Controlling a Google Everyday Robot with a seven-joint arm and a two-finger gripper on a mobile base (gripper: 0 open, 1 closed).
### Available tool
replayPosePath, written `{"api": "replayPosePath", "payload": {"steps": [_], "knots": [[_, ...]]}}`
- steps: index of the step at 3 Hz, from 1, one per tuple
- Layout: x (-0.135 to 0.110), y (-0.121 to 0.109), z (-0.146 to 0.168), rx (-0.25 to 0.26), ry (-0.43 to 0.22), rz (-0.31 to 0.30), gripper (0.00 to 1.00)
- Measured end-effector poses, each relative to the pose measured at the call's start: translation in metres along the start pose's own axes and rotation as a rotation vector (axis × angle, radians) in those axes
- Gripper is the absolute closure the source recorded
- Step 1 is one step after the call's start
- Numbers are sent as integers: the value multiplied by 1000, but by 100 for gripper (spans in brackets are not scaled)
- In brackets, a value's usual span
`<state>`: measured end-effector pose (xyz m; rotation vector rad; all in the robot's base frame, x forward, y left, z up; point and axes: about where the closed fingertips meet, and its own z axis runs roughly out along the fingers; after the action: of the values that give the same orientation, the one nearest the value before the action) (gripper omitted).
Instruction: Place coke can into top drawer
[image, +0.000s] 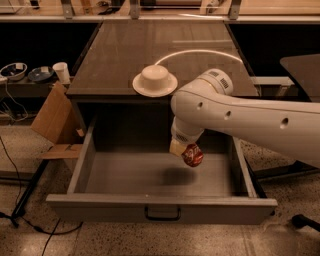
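One coke can (193, 155) | gripped in end effector (187, 151) | above top drawer (100, 211)

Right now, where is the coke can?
In the camera view, the coke can hangs in the gripper above the floor of the open top drawer, slightly right of its centre.

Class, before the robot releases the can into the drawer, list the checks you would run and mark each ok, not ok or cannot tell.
1. Top drawer pulled open: ok.
2. Coke can held by the gripper: ok.
3. Gripper and can above the drawer's inside, away from its walls: ok.
4. Can low enough to release: cannot tell; it hangs above its shadow.
5. Bowl on the cabinet top apart from the arm: ok.
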<state>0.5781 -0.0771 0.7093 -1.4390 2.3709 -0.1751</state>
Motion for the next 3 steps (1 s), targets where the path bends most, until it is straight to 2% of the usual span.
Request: {"api": "replayPosePath", "payload": {"steps": [3], "knots": [[14,13,30,-16,147,-64,100]]}}
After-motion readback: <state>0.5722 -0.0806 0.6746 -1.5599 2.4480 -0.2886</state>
